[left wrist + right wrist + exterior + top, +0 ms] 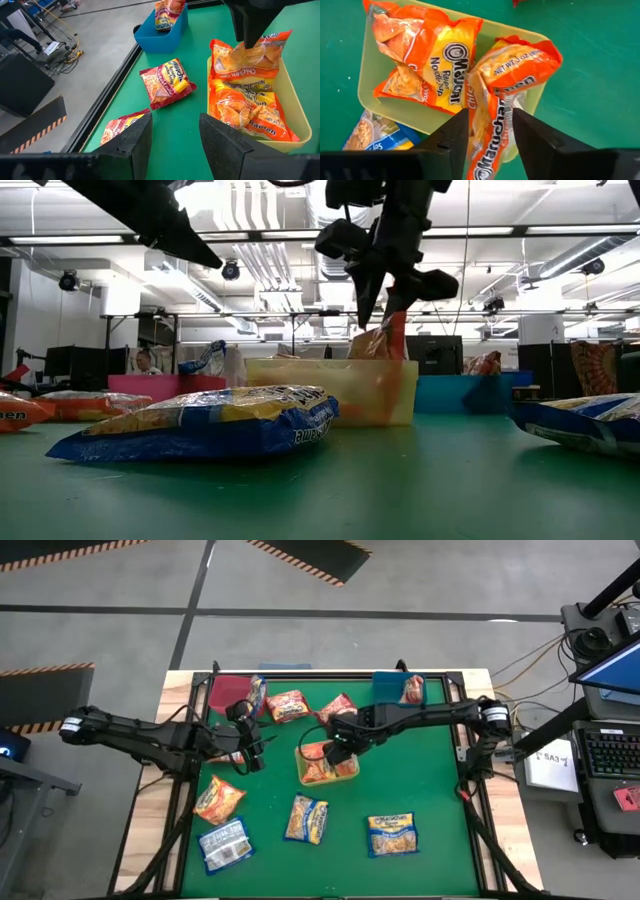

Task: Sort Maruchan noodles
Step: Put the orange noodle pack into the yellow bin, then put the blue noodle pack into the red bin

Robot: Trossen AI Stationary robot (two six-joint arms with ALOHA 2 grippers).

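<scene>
While the right pincer [338,752] hangs over the yellow bin [352,774] at the middle of the desk [440,800], an orange noodle packet [492,110] is seen upright between its fingers [447,137], the lower end down in the bin. The fingers flank the packet closely and are opening to release it. One more orange packet lies flat in the same bin. The left pincer [252,754] is held just beside the bin, its fingers [135,140] parted and empty.

Around the bin, loose packets are scattered: a red one [165,82] near the far edge, an orange one [219,799], and blue-and-yellow ones [392,833] toward the near edge. A blue-and-yellow packet [200,425] lies close in front of the low camera and hides part of the desk behind it. A blue bin [160,35] at the far edge holds one packet, and a red bin [225,690] sits at the far left corner.

The desk is covered in green felt with a wooden border. Beyond it, an open workshop with bright ceiling lights, monitors and a seated person [147,361] is visible.
</scene>
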